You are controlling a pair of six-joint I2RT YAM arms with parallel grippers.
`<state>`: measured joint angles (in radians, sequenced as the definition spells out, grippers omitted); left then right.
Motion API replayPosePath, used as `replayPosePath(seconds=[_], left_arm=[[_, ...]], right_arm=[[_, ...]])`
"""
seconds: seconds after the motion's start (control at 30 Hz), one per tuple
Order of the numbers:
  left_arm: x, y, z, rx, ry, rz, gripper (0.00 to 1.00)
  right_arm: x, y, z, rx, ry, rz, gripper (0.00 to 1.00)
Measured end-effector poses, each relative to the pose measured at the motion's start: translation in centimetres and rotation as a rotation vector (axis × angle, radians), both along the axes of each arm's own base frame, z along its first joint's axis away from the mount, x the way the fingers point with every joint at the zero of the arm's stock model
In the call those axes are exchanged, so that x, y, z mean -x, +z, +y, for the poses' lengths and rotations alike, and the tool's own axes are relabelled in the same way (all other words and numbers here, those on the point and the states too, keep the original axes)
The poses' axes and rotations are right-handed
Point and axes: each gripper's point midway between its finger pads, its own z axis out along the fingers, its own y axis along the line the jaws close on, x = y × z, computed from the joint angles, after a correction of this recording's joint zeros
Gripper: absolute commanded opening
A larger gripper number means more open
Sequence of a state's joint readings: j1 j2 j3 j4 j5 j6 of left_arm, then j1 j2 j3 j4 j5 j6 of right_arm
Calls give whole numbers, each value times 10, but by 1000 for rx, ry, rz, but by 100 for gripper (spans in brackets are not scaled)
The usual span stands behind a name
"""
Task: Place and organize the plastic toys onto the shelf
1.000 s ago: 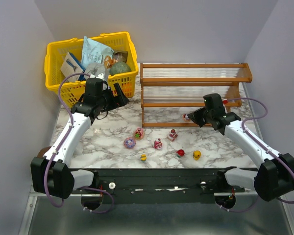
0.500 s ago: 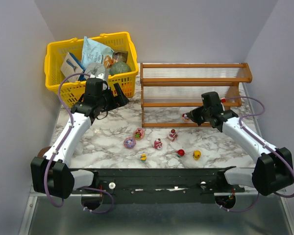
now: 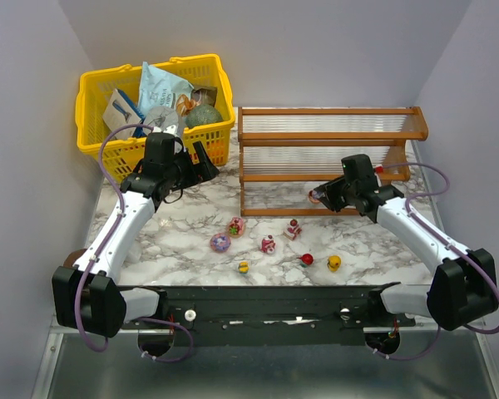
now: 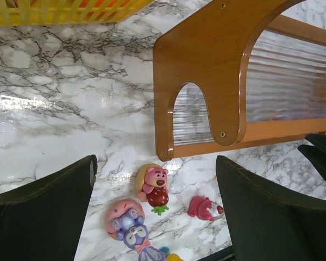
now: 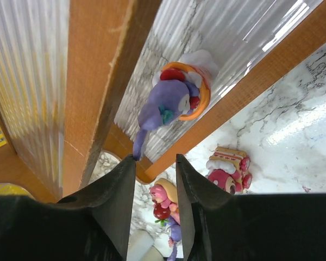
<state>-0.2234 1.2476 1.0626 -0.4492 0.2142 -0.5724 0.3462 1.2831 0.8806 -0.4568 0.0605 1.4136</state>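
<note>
i'm holding the right jaws narrowly parted, pinching nothing, so the purple toy [image 5: 164,106] is resting free just ahead of their tips on the shelf [image 5: 98,81]'s lowest tier. the left jaws are hanging wide, with nothing between them, and the pink bear toy [image 4: 152,187] is away from them on the counter [image 4: 70,109].

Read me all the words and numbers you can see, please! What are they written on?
Nothing here is clear enough to read.
Blue packet in the yellow basket: has printing, too small to read.
White and blue box in the basket: has printing, too small to read.
Toys on the table: no words seen.
Shelf: no words or labels seen.
</note>
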Motion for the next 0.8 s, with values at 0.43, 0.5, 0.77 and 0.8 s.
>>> replayPosePath(seconds=[0.43,0.5,0.77,0.8], left_arm=[[1,-1,1,-7,-4,3,99],[1,-1,1,-7,-4,3,99],[3,1,1,-7,-3,1,99],[3,1,1,-7,-3,0,99]], right_arm=[[-5,15,1,0,10,-36,54],[-4,19,1,1,17,-47,56],[5,48,5,-16,82,-135,57],[7,51,7,-20,98,-145,57]])
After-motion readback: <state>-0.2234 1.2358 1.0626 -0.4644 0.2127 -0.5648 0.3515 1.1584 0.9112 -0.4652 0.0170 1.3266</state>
